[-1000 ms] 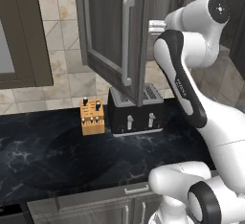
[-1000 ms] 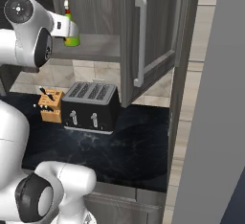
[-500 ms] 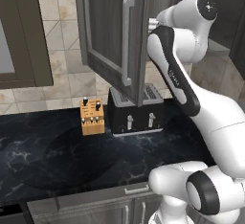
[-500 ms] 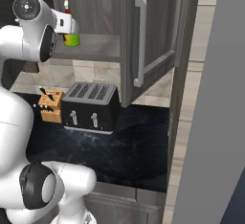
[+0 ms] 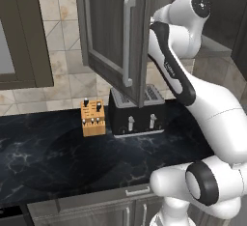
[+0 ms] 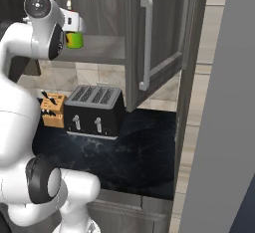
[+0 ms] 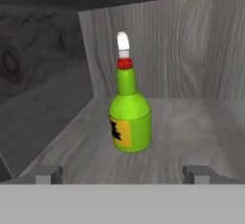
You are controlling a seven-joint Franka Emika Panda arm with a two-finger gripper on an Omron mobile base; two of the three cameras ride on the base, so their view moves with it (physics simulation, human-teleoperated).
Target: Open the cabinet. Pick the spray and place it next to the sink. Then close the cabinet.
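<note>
With the cabinet [image 5: 113, 32] open, the empty, wide-open gripper [image 7: 123, 173] faces the spray [image 7: 129, 117] and must advance to grasp it.

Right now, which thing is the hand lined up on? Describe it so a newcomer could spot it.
Look inside the open cabinet above the black toaster. Standing upright on its grey wood-grain shelf, beyond the open hand, is the spray: a lime-green bottle with a black-and-yellow label and a red-and-white top.

The cabinet [image 7: 191, 46] shows matt grey wood grain inside, while the spray [image 7: 129, 117] looks smooth, glossy green plastic.
</note>
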